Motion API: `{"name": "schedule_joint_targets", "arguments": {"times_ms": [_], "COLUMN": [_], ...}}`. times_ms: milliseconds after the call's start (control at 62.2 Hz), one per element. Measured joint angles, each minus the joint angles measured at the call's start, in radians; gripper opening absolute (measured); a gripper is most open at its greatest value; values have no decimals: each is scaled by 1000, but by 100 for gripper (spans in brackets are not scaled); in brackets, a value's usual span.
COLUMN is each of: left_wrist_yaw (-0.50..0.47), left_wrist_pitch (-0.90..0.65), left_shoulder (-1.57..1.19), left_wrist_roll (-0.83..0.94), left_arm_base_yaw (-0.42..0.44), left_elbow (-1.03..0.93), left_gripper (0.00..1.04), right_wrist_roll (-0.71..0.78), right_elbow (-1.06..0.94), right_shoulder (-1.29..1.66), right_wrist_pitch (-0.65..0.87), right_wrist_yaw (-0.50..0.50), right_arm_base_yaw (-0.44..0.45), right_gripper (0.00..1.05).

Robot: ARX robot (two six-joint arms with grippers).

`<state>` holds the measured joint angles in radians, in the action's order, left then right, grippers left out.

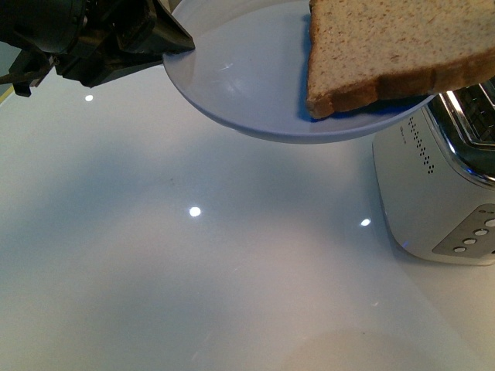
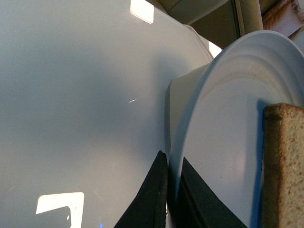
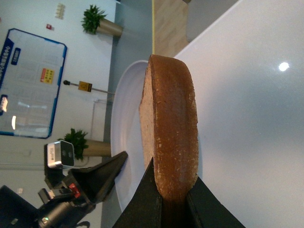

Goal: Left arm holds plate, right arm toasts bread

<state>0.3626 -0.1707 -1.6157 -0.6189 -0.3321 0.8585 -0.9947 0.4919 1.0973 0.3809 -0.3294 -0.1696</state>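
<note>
**Plate (image 1: 247,85) pinched at the rim, bread (image 1: 387,46) gripped over it**

Pinching the plate's rim with the left gripper (image 1: 179,40), one finger above and one below. Holding the plate tilted, up off the white table (image 1: 193,270). Clamping the bread's crust edge in the right gripper (image 3: 173,173), slice between both fingers. Hanging the bread over the side of the plate farthest from the left gripper, low corner at the dish surface; touching or just clear, cannot tell. Standing below and just past that far rim: a silver toaster (image 1: 433,201), slots upward, apart from the plate. Open tabletop under the left gripper and beneath the plate.
</note>
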Motion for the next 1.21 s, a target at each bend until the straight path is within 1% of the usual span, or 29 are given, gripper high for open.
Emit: {"name": "schedule_joint_targets", "arguments": {"times_ms": [177, 273, 402, 450, 499, 515, 547, 579, 659, 708, 917, 1206], "left_wrist_yaw": [-1, -1, -1, -1, -1, -1, -1, -1, -3, -3, -3, -2], "left_wrist_pitch": [0, 0, 0, 0, 0, 0, 1, 1, 1, 1, 2, 2], "left_shoulder": [0, 0, 0, 0, 0, 0, 0, 0, 0, 0, 0, 1], "left_wrist_roll": [0, 0, 0, 0, 0, 0, 0, 0, 0, 0, 0, 0], "left_arm_base_yaw": [0, 0, 0, 0, 0, 0, 0, 0, 0, 0, 0, 0], "left_elbow": [-2, -7, -12, -12, -12, -12, -12, -12, -12, -12, -14, -19], "left_gripper": [3, 3, 3, 3, 3, 3, 3, 3, 3, 3, 3, 3], "right_wrist_roll": [49, 132, 329, 429, 565, 623, 694, 737, 829, 888, 979, 987], "right_elbow": [114, 208, 329, 360, 384, 389, 391, 391, 390, 386, 345, 311], "right_shoulder": [-71, -87, -58, -31, 11, 28, 54, 74, 122, 154, 238, 311], "right_wrist_pitch": [-57, -110, -231, -253, -259, -262, -260, -261, -270, -267, -257, -241], "right_wrist_yaw": [-8, 21, 158, 208, 279, 285, 306, 334, 351, 384, 438, 447], "right_arm_base_yaw": [90, 142, 171, 172, 167, 165, 159, 151, 137, 124, 84, 70], "right_gripper": [3, 3, 3, 3, 3, 3, 3, 3, 3, 3, 3, 3]}}
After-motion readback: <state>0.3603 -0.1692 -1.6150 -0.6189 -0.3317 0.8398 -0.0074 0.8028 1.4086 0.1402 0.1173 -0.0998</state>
